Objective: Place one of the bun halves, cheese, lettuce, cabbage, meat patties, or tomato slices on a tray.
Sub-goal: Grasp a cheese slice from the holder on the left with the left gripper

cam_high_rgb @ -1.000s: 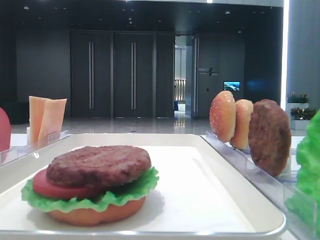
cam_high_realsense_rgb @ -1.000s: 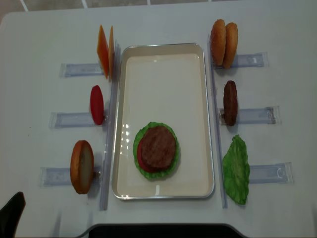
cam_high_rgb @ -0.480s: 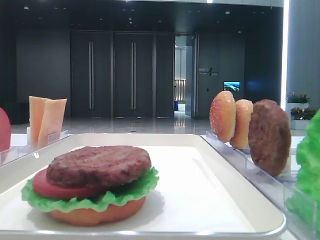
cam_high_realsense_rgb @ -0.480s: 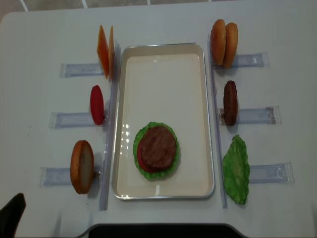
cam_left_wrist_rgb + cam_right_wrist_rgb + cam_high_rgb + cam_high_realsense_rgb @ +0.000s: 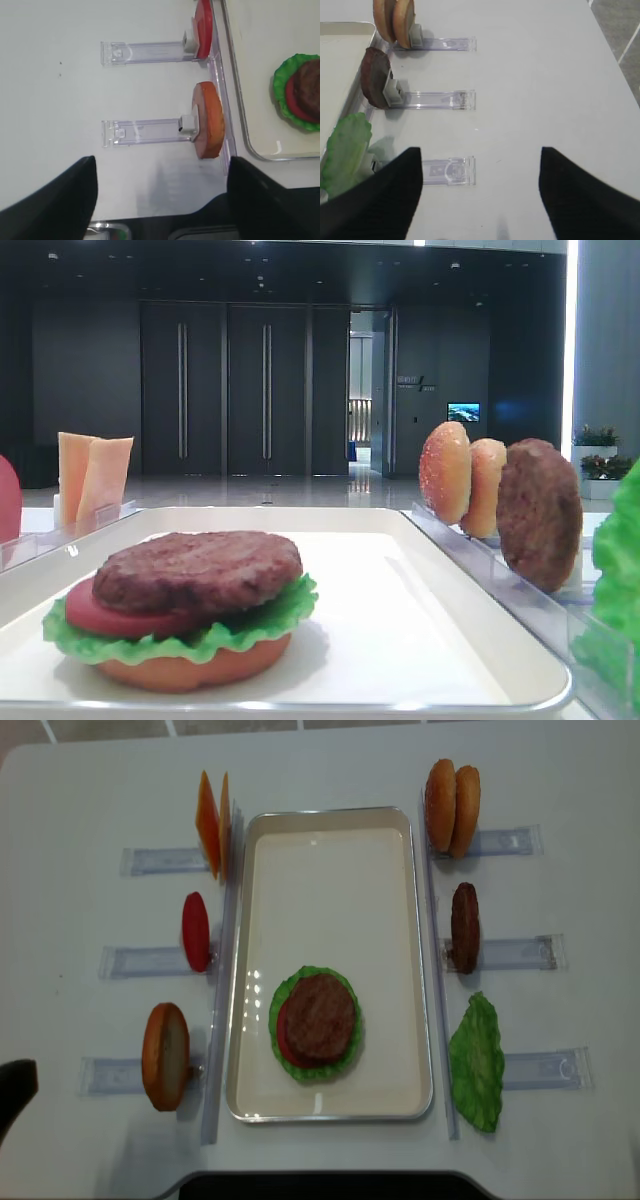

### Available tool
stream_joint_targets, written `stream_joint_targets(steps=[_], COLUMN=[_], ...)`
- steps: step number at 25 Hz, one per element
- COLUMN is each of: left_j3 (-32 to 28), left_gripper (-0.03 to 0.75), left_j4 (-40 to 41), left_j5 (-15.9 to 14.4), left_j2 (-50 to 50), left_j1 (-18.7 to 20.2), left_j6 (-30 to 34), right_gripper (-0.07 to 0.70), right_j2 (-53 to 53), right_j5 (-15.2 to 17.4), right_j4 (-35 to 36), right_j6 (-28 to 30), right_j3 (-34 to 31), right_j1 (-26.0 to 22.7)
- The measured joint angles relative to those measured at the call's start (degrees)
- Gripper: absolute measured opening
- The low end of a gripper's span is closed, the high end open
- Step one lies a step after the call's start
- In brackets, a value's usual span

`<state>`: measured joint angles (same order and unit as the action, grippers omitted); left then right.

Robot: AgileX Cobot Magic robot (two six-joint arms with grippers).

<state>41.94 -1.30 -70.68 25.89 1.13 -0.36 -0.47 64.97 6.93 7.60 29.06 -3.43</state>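
The white tray (image 5: 330,820) lies mid-table. On it is a stack: a bun half, lettuce (image 5: 285,995), a tomato slice and a meat patty (image 5: 320,1018) on top. Left of the tray stand the cheese (image 5: 212,824), a tomato slice (image 5: 196,931) and a bun half (image 5: 165,1055). To its right are two bun halves (image 5: 452,807), a patty (image 5: 464,927) and lettuce (image 5: 477,1062). My left gripper (image 5: 160,200) is open and empty near the table's front edge, below the left bun half (image 5: 210,120). My right gripper (image 5: 480,195) is open and empty, right of the lettuce (image 5: 345,150).
Clear plastic holder racks (image 5: 150,960) line both sides of the tray and hold the pieces upright. A long clear rail (image 5: 222,970) runs along each long side of the tray. The table's front edge (image 5: 320,1180) is close below the tray.
The dark part of my left arm at the overhead view's lower left corner has shifted up and toward the left edge. Nothing on the table has moved.
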Motion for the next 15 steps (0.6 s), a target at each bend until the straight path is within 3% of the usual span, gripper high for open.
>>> stream_joint_targets(steps=[15], left_j3=[22.46], left_gripper=[0.608], left_j4=[2.19], left_j5=[-0.6], left_j2=[37.0], left_j1=[0.0], left_j6=[0.0], right_gripper=[0.472], right_j2=[0.0], right_j5=[0.0], right_j4=[0.0], right_j6=[0.0], right_j3=[0.0], right_j1=[0.0])
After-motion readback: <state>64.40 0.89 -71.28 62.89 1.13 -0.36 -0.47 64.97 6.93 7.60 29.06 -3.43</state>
